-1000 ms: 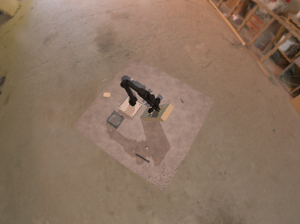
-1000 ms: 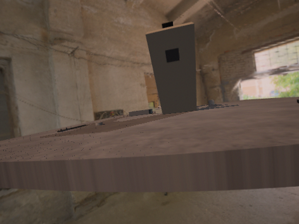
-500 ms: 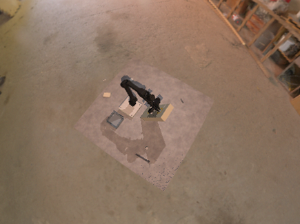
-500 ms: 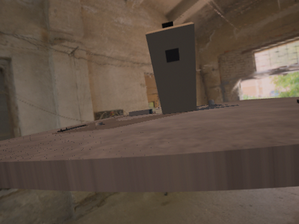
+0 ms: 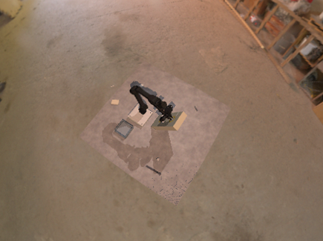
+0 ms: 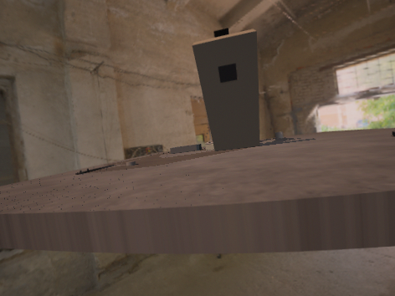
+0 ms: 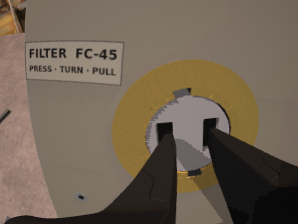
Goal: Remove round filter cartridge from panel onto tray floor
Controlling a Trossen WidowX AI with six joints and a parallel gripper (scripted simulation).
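The pale round filter cartridge point(image 7: 191, 111) sits in the service panel point(image 7: 75, 125) point(image 6: 234, 113) point(image 5: 180, 122), inside a yellow ring point(image 7: 131, 125). Its two dark slots lie side by side. My gripper point(image 7: 190, 139) is partly open, with a gap and nothing held between the fingers. The left fingertip is at the left slot and the right fingertip at the right slot; how deep they reach, I cannot tell. In the top view, the arm reaches to the panel's front, hiding the cartridge. The grey tray point(image 5: 124, 128) stands apart from the panel, with no cartridge in it.
A pale plate point(image 5: 139, 118) lies between tray and panel, under the arm. A dark rod point(image 5: 153, 170) and a small round piece point(image 5: 158, 159) lie nearer the table's front edge. A small beige block point(image 5: 115, 102) lies on the far left. The panel's back has a dark square opening point(image 6: 228, 73).
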